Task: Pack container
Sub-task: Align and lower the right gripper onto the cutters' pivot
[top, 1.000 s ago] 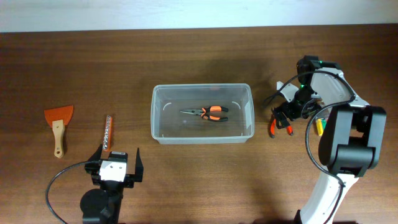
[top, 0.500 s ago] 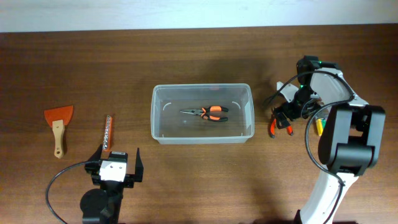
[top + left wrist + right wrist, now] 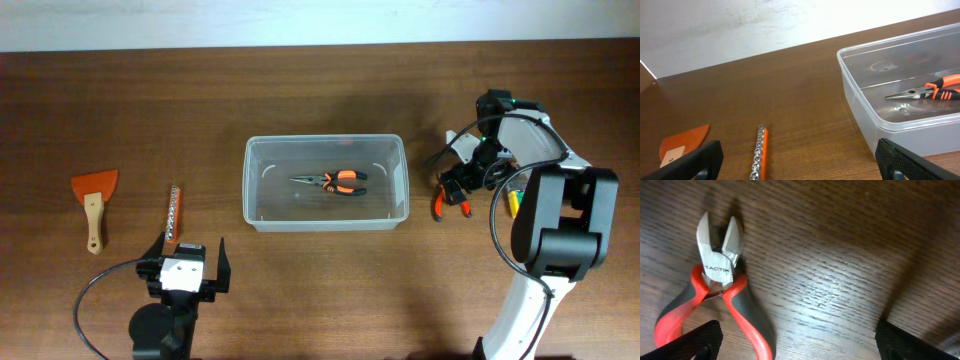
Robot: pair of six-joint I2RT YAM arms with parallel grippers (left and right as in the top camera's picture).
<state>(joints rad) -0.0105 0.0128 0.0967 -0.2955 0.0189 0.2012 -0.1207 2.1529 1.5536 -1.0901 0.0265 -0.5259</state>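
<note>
The clear plastic container [image 3: 325,182] sits mid-table with orange-handled needle-nose pliers [image 3: 336,180] inside; both also show in the left wrist view, container [image 3: 875,120], pliers [image 3: 930,92]. My right gripper [image 3: 470,178] is open, low over the table beside red-handled cutters [image 3: 446,203]. In the right wrist view the cutters [image 3: 722,295] lie at the left, near the left finger, not gripped. My left gripper [image 3: 185,268] is open and empty near the front edge, just in front of an orange socket rail [image 3: 173,217], seen also in the left wrist view [image 3: 759,155].
An orange scraper with a wooden handle [image 3: 94,205] lies at the far left, its blade also in the left wrist view [image 3: 682,147]. A yellow-and-green item [image 3: 515,200] lies under the right arm. The table's back edge meets a white wall.
The right gripper has shifted slightly over the red cutters. The left arm and everything else are unchanged.
</note>
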